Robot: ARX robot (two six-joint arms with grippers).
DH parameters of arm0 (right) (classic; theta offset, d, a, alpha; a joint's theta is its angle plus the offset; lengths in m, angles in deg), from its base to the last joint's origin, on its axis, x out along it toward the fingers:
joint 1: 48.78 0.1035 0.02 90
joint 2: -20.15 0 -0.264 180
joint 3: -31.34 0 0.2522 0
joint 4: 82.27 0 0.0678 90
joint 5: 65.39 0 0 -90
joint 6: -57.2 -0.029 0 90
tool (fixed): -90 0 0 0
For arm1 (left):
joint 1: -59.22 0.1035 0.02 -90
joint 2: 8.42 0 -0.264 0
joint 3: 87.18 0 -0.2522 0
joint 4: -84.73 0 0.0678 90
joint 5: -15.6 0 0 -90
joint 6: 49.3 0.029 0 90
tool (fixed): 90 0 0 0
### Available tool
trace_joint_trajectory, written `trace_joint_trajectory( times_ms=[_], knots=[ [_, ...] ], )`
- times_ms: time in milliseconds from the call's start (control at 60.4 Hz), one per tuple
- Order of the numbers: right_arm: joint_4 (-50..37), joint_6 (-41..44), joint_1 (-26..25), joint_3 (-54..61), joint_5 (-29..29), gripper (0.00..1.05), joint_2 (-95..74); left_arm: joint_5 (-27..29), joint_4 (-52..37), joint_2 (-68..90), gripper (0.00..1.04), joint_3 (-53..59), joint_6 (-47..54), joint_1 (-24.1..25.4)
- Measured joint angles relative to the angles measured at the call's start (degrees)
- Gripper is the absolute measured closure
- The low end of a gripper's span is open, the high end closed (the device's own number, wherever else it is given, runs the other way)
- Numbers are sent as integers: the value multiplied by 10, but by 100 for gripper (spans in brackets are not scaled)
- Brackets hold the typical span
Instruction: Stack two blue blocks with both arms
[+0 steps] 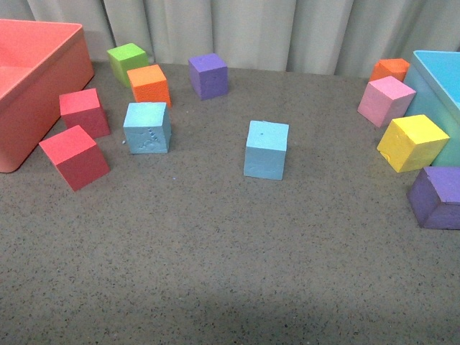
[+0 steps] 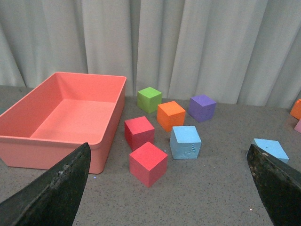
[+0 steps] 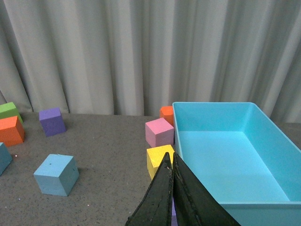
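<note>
Front view is showing the dented blue block (image 1: 147, 127) sitting on the grey worktop (image 1: 215, 259) left of centre, just in front of an orange cube (image 1: 149, 84), and the smooth blue block (image 1: 267, 149) standing well apart near the middle, unstacked. In the wrist views the left pincer (image 2: 168, 148) is hanging spread wide, gripping nothing, while the right pincer (image 3: 170, 159) is hovering clenched on nothing near the cyan bin (image 3: 263, 207)

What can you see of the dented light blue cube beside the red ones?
The dented blue block is a light sky-blue cube, foam by its look, with small pits on its front face. It sits flat on the speckled grey table, left of centre. An orange cube stands close behind it, a red cube to its left. Nothing grips it.
</note>
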Motion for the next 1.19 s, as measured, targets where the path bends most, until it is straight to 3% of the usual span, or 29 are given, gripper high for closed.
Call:
trace_joint_trajectory(
  times_ms=[613, 712, 812, 828, 861, 1077, 1193],
  knots=[
    [128, 0, 0, 0, 0, 104, 130, 0, 0, 0, 7, 0, 0, 0],
    [221, 0, 0, 0, 2, 104, 205, 0, 0, 0, 7, 0, 0, 0],
    [228, 0, 0, 0, 2, 104, 227, 0, 0, 0, 7, 0, 0, 0],
    [229, 0, 0, 0, 2, 85, 227, 0, 0, 0, 7, 0, 0, 0],
    [229, 0, 0, 0, 2, 76, 227, 0, 0, 0, 7, 0, 0, 0],
    [229, 0, 0, 0, 2, 32, 227, 0, 0, 0, 7, 0, 0, 0],
    [229, 0, 0, 0, 2, 11, 227, 73, 97, 71, 7, -33, -33, -14]
  ],
)
